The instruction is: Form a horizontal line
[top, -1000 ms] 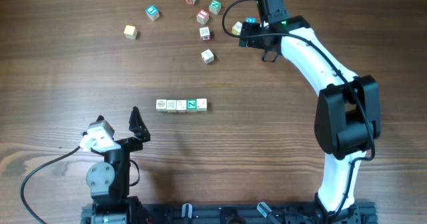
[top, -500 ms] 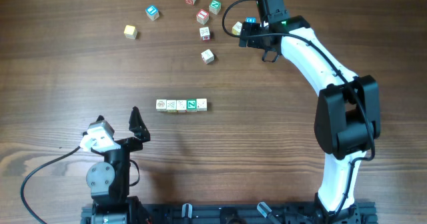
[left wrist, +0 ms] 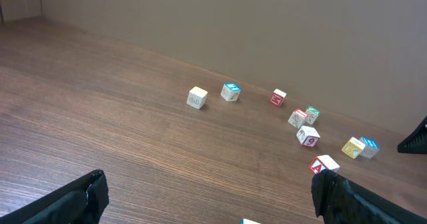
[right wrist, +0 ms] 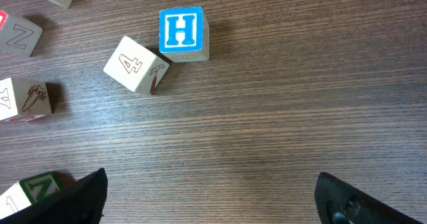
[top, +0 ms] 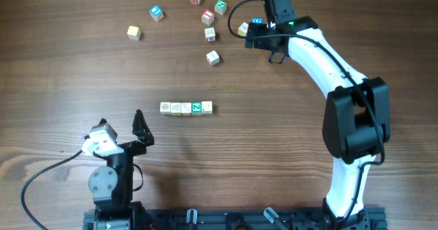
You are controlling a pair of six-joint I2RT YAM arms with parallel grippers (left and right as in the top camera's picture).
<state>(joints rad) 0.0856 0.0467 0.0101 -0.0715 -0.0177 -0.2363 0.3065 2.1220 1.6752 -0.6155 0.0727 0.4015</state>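
Horizontal line (top: 185, 107): five small wooden letter cubes, four cream and one green-faced, edge to edge on the brown wooden table (top: 68, 72); seemingly finished.
Right gripper (right wrist: 210, 197): jaws spread, empty, poised by the blue-faced wooden H cube (right wrist: 181, 32), perhaps a spare.
Left gripper (top: 121, 125): spread, empty, parked clear of the row.

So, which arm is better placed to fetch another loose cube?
Right, probably. The right gripper, open, hangs by the loose cubes, the H cube just ahead; the left gripper sits far from them.
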